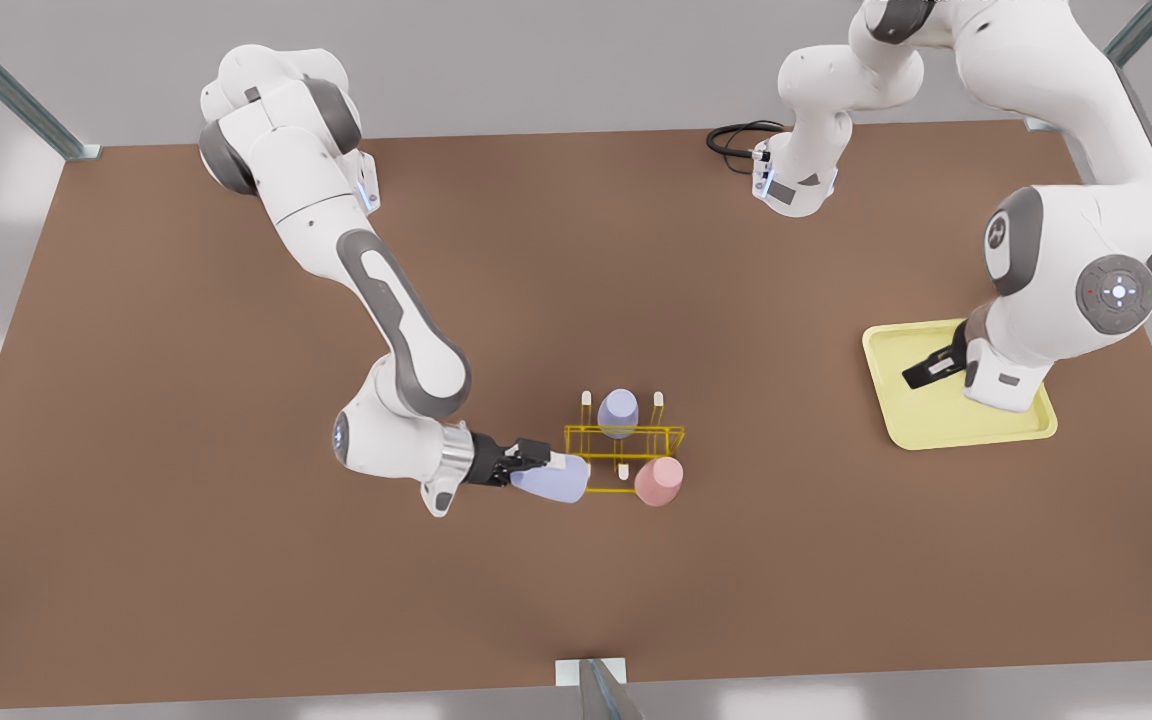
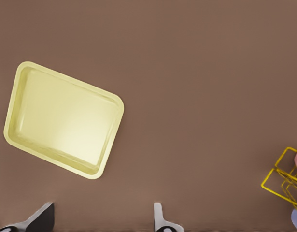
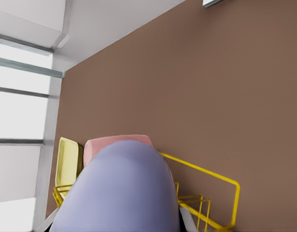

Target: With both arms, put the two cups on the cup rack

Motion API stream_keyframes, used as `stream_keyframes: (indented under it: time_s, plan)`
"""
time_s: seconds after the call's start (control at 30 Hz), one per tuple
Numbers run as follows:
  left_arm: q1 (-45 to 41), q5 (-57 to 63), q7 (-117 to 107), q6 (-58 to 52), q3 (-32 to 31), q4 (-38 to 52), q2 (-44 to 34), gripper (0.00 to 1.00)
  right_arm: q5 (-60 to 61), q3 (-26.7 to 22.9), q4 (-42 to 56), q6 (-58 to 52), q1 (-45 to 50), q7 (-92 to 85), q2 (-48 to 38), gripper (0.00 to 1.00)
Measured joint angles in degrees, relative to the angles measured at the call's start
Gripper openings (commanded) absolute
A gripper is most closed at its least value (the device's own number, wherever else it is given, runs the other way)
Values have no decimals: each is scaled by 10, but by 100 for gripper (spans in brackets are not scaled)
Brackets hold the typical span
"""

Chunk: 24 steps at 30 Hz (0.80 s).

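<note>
Two arms are in play over the brown table [image 1: 236, 560]. On the front view's left, the right gripper [image 1: 536, 460] reaches in sideways, low and level, its fingers pinching the held lavender cup [image 1: 551, 482], which lies tipped on its side at the near left corner of the cup rack [image 1: 624, 440]. From the right wrist view that held lavender cup [image 3: 121, 188] looms large between the fingers, with the pink cup [image 3: 119, 141] peeking out just behind it and the yellow wire of the rack [image 3: 213, 176] running alongside.

Now the rack itself: a thin yellow frame with white-tipped pegs, sitting mid-table. A second lavender cup [image 1: 618, 412] sits upturned over a peg at the back of the frame. The pink cup [image 1: 658, 481] stands at the rack's near right corner, touching the wire; whether it is on a peg I can't tell.

Over on the front view's right, the left gripper [image 1: 921, 375] hangs above the pale-yellow tray [image 1: 946, 430], well apart from the rack. In the left wrist view its fingers [image 2: 160, 220] are spread wide with nothing between them, the tray [image 2: 63, 118] lies bare on the table, and a corner of the rack [image 2: 283, 181] edges into sight. A black cable [image 1: 736, 140] coils at the table's far edge.
</note>
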Motion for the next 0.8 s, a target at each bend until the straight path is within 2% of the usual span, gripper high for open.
stream_keyframes:
  time_s: [0.37,0.4,0.73,0.8]
  plan:
    - [-2,-32,140,-56,-1,-2,2,100,-3,-1,2,0,20,5,16,87]
    - [-2,-33,149,-58,-1,-2,3,100,-4,-2,5,0,22,6,18,100]
    - [-2,-35,217,-58,0,0,4,100,-4,-2,30,-1,23,10,26,100]
    - [-1,-35,226,-58,0,1,4,100,-5,-20,41,-9,23,11,24,100]
